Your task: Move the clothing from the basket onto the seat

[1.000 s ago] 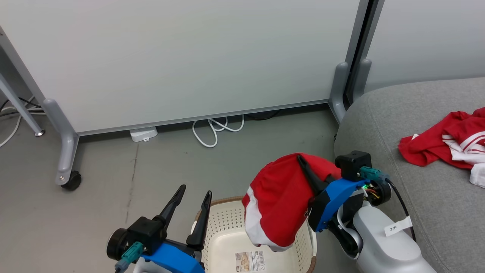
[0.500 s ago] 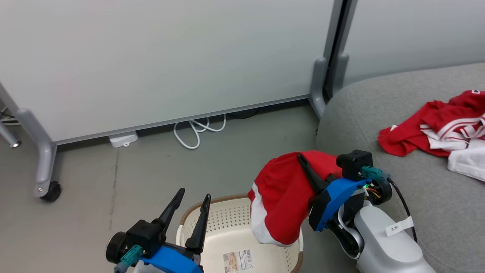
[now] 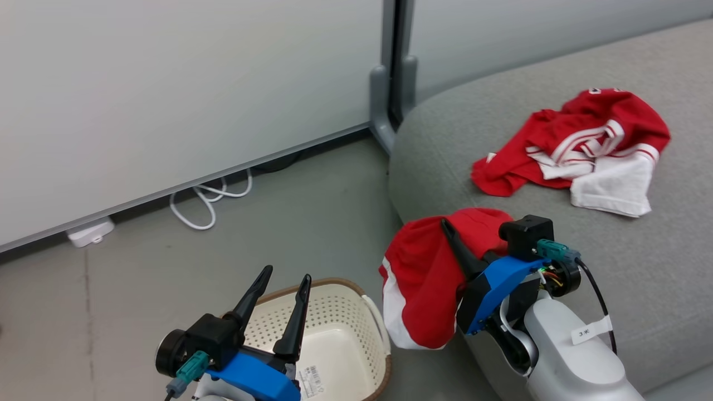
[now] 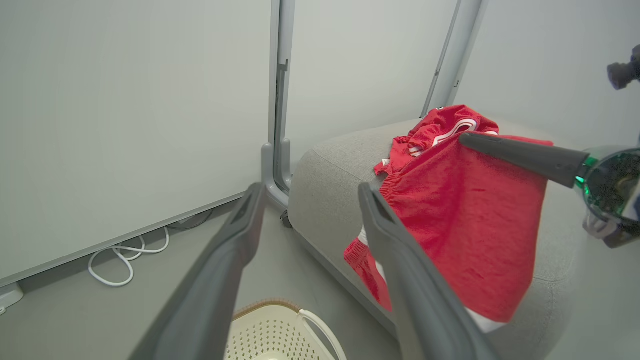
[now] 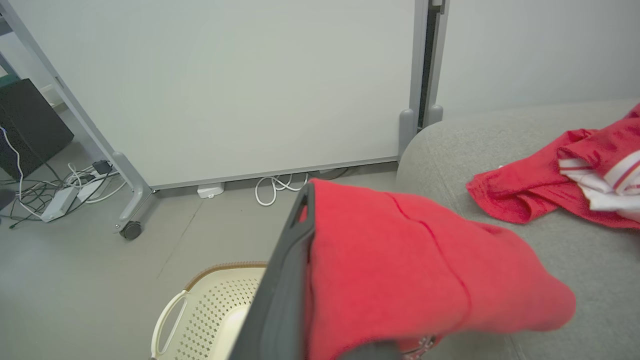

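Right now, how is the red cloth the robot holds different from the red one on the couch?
The held garment hangs in the air, draped over the right gripper; the lying garment rests crumpled on the seat. The held garment looks mostly plain red with one white strip; the lying garment shows white stripes and a big white patch. Both are soft, red and white.

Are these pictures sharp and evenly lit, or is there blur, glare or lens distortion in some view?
Head view: even, soft light, no glare; the shirt on the seat is sharp. Left wrist view: the wide lens tilts the panel posts, and the left gripper has soft-edged fingers. Right wrist view: the shorts, close to the lens, look a little soft.
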